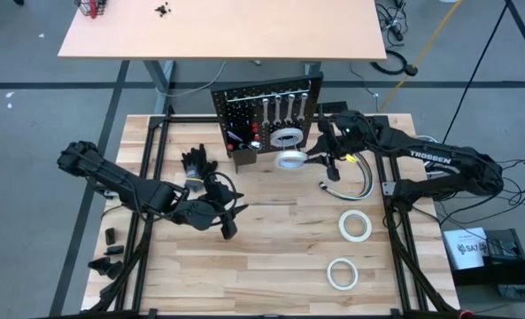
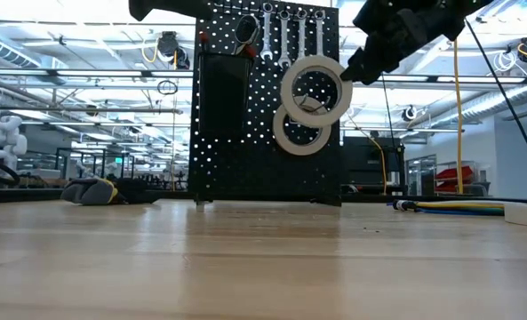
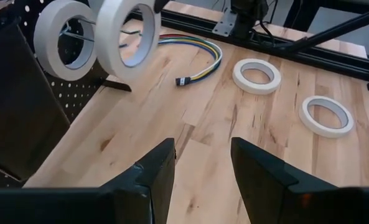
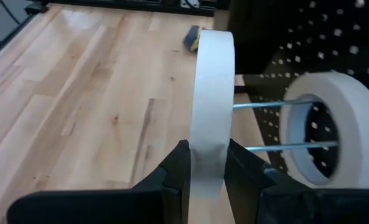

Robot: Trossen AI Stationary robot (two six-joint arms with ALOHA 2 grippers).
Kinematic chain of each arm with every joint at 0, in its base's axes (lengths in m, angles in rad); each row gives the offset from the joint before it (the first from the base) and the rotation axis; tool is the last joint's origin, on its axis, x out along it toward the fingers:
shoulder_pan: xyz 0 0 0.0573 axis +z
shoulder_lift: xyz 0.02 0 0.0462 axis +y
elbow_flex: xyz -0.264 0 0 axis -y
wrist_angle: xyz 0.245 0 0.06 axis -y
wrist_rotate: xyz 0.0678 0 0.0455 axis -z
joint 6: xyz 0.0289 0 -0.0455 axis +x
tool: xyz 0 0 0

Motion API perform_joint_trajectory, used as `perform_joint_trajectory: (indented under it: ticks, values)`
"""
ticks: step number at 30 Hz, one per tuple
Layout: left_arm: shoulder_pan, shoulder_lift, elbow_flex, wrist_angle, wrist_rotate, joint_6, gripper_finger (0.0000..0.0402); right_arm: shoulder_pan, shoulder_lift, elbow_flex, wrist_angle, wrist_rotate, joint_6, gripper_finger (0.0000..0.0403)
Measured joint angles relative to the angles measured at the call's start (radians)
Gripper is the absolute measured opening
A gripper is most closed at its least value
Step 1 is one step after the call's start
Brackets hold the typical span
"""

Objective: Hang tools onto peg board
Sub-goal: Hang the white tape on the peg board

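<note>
The black peg board (image 1: 266,115) (image 2: 263,133) stands upright at the table's far side, with silver wrenches (image 1: 284,106) (image 2: 285,36) hanging on it. One white tape roll (image 2: 297,133) (image 4: 330,130) hangs on a wire hook (image 4: 265,148). My right gripper (image 4: 206,165) (image 2: 356,67) is shut on a second roll (image 4: 212,93) (image 2: 316,87) just in front of the board. Two more rolls (image 1: 355,225) (image 1: 342,274) lie flat on the table. My left gripper (image 3: 203,177) (image 1: 229,221) hovers open at mid table, left of centre. My right gripper pinches the tape roll's rim (image 4: 207,146) between its two fingers, one on each flat side, across the band's width. The roll stands upright on edge, lifted clear of the table, in front of the hanging roll. A hook wire (image 4: 259,106) reaches toward it; whether they touch, I cannot tell.
Black gloves (image 1: 196,164) lie left of the board. A curved multicoloured cable (image 1: 355,182) (image 3: 200,59) lies right of it. A black bin (image 2: 223,98) sits on the board's left half. Bare wood spreads across the near middle of the table (image 1: 280,266).
</note>
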Motion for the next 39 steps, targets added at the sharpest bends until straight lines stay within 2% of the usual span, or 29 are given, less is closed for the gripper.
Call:
perform_joint_trajectory:
  ticks: [10,19,21,24,29,34,39]
  values:
    - [0.000,0.000,0.000,-0.005,-0.004,-0.008,0.0160,-0.069,0.010,0.000,0.000,-0.002,-0.026,0.0065]
    - [0.000,0.000,0.000,-0.005,-0.015,-0.011,0.0160,-0.090,0.091,0.000,0.002,0.011,-0.008,0.0065]
    - [0.000,0.000,0.000,-0.005,-0.015,-0.032,0.0160,-0.089,0.103,0.001,0.009,0.056,0.039,0.0077]
    - [0.000,0.000,0.000,-0.005,-0.015,-0.033,0.0160,-0.090,0.117,0.000,0.000,0.115,0.062,0.0116]
    - [0.000,0.000,0.000,-0.008,-0.007,-0.033,0.0160,-0.089,0.114,0.000,0.006,0.119,0.086,0.0160]
    - [-0.001,0.000,0.000,-0.012,-0.002,-0.033,0.0160,-0.088,0.107,0.000,-0.014,0.186,0.120,0.0168]
    - [-0.001,0.000,0.000,-0.019,0.000,-0.033,0.0160,-0.087,0.049,0.000,-0.043,0.275,0.134,0.0160]
